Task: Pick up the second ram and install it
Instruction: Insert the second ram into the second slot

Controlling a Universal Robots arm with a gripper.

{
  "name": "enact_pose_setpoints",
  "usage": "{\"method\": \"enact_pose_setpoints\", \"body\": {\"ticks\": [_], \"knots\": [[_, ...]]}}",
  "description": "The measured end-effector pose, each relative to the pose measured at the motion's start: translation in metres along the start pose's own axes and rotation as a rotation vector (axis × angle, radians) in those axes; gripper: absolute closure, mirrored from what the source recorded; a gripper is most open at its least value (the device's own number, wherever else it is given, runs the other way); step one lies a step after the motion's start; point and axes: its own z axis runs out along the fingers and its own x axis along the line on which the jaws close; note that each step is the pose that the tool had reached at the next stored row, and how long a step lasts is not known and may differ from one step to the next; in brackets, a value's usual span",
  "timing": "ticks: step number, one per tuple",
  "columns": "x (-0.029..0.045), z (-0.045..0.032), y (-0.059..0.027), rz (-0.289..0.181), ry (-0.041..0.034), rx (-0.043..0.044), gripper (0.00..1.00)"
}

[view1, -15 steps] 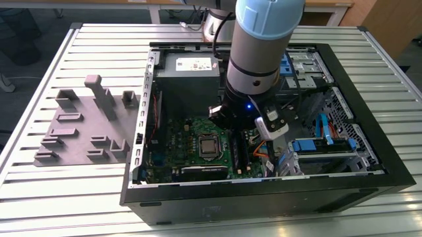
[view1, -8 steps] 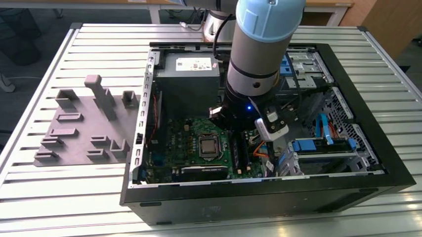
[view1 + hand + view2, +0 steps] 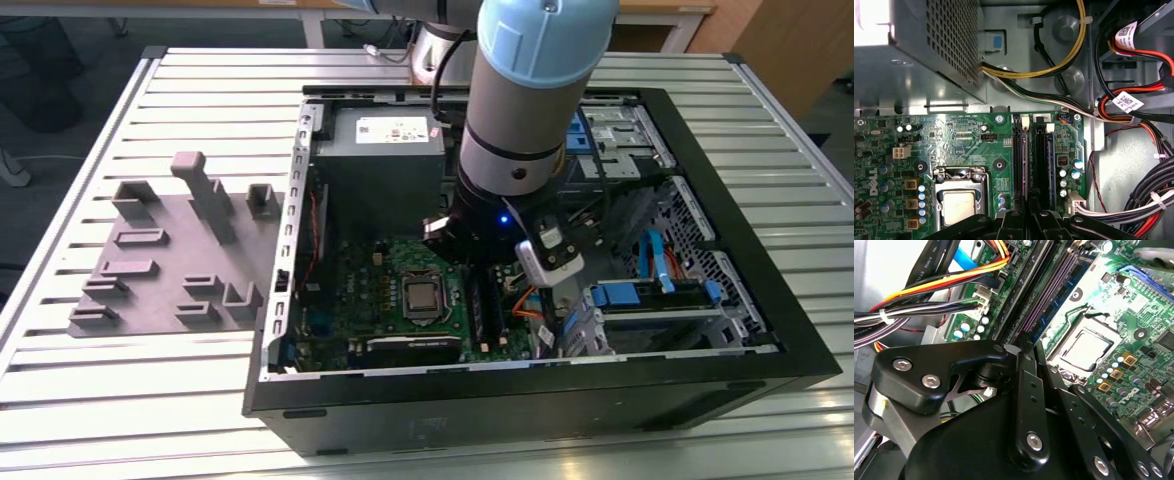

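My gripper point(image 3: 1029, 215) is low inside the open computer case point(image 3: 747, 300), over the memory slots beside the processor socket point(image 3: 959, 205) of the green motherboard point(image 3: 380, 290). Its fingertips point(image 3: 1021, 347) are drawn together on the near end of the second ram point(image 3: 1024, 165). The ram shows as a long thin dark strip lying along the slots, seen edge-on; its near end is hidden by the fingers. In the second wrist view it runs away from the fingertips as a purple-tinted strip point(image 3: 1049, 295). In the exterior view the arm's wrist point(image 3: 487, 235) covers only the far end of the slots.
The grey power supply point(image 3: 380, 150) sits at the case's far end. Bundled cables point(image 3: 1134, 205) and drive cages with blue latches point(image 3: 641, 295) crowd one side of the slots. A grey fixture with upright blocks point(image 3: 174, 250) lies on the slatted table at the exterior view's left.
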Motion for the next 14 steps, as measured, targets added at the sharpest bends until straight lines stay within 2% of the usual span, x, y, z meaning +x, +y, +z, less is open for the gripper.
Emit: {"method": "enact_pose_setpoints", "body": {"ticks": [14], "knots": [[-0.0012, 0.0005, 0.0001, 0.001, 0.0000, -0.0009, 0.86]]}}
